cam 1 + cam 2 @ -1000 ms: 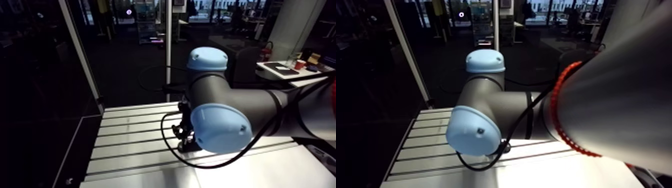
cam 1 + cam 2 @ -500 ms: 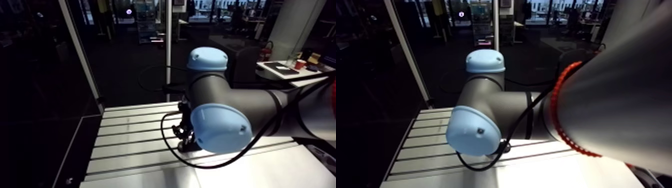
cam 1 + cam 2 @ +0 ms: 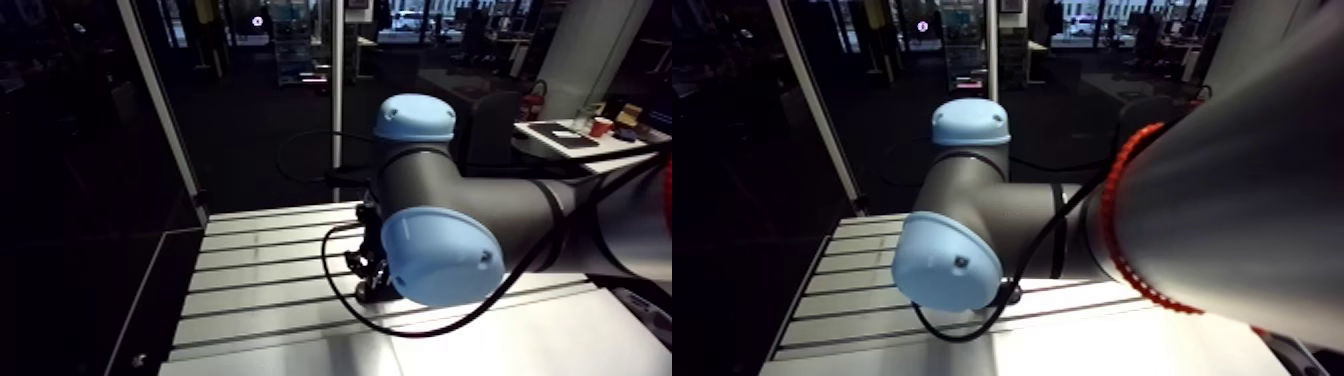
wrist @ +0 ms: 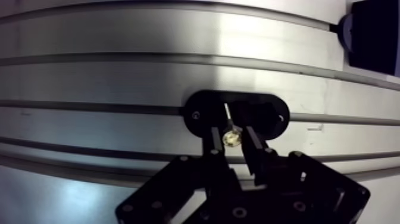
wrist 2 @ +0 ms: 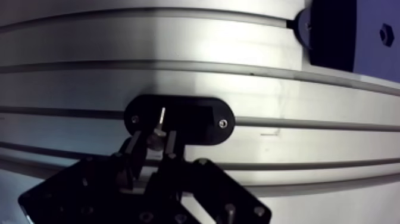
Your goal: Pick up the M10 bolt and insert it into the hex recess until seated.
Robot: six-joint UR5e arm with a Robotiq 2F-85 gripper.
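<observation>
Count, wrist view:
- One gripper [image 4: 231,130], black, with two straight flat-sided fingers [image 4: 215,143].
- One bolt [image 4: 231,138].
- One oval plate [image 5: 196,128].
- Two screws [image 5: 222,123], one at each rounded end of the plate.
- One dark block [image 5: 333,30].
- At least four long parallel grooves in the table [image 4: 107,77].

Gripper: the fingers are clamped on the bolt, one pad on either side of it. The gap between them is narrow.

Bolt: it is pinched between the fingertips, directly over the oval plate and roughly over its middle. The end facing the camera is round and dull yellow-brass in tone. A thin bright metal streak runs from it towards the plate. I cannot tell whether the far end touches the plate.

Oval plate: matt black, flat, with rounded ends. It lies across one table groove. Its centre is too dark to read.

Table: brushed aluminium, pale and streaky, with glare along the ribs.

Dark block: square-edged, with a rounded lug on the side nearest the plate. It sits well apart from the plate, ahead of the gripper and off to one side.

Arm view: two smooth, domed light-blue joint caps [image 3: 440,255] sit on the grey arm. The gripper is low over the slotted table, half hidden behind the nearer cap.
</observation>
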